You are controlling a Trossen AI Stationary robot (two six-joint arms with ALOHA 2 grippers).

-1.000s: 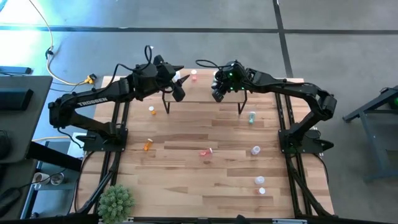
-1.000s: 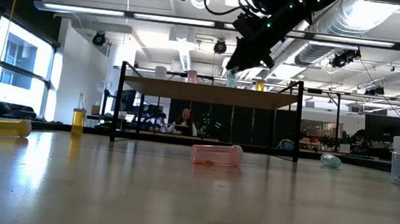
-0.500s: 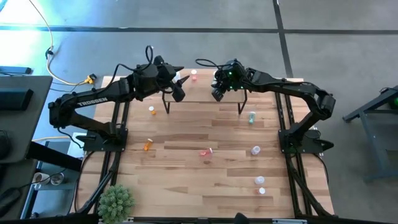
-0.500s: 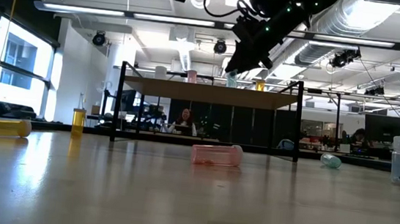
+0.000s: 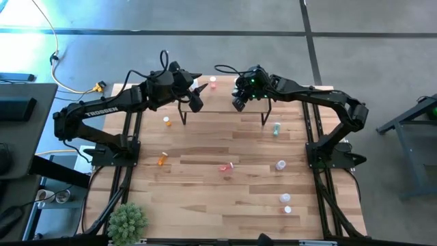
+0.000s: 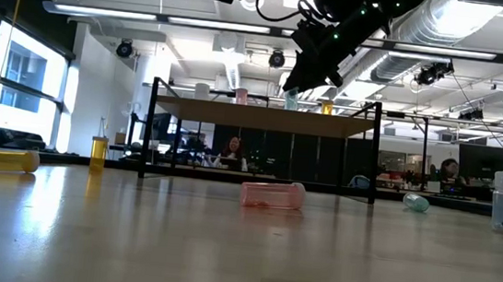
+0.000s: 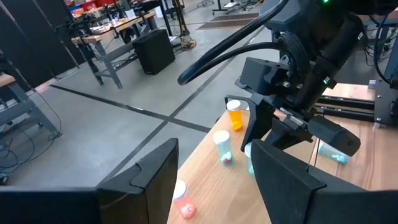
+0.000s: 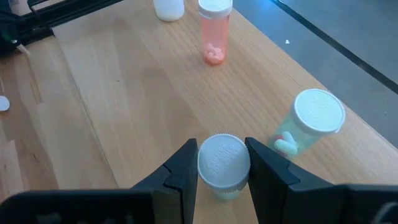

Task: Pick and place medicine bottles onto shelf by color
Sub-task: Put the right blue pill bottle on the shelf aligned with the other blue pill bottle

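The shelf (image 5: 222,102) stands at the table's far middle. On its top stand a white bottle (image 8: 169,7), a pink one (image 8: 214,31), a green one (image 8: 311,121) and an orange one (image 7: 235,116). My right gripper (image 8: 223,168) is over the shelf's right part, shut on another green bottle (image 6: 291,98). My left gripper (image 7: 217,186) hangs open and empty above the shelf's left end (image 5: 196,90). More bottles lie or stand on the table: orange (image 5: 162,158), pink (image 5: 226,167), green (image 5: 276,128), clear (image 5: 280,165). My right gripper pinches the green bottle's white cap (image 8: 223,160) between its two fingers, one on each side. The fingers come slanting down from the table's right. The bottle stays upright below them, its base at the shelf top (image 6: 290,107); whether it rests there I cannot tell.
A green spiky plant (image 5: 128,220) sits at the near left corner. Two clear bottles (image 5: 286,203) stand near the right front. Another orange bottle (image 5: 167,121) stands in front of the shelf's left legs. A person (image 6: 232,148) shows in the room behind.
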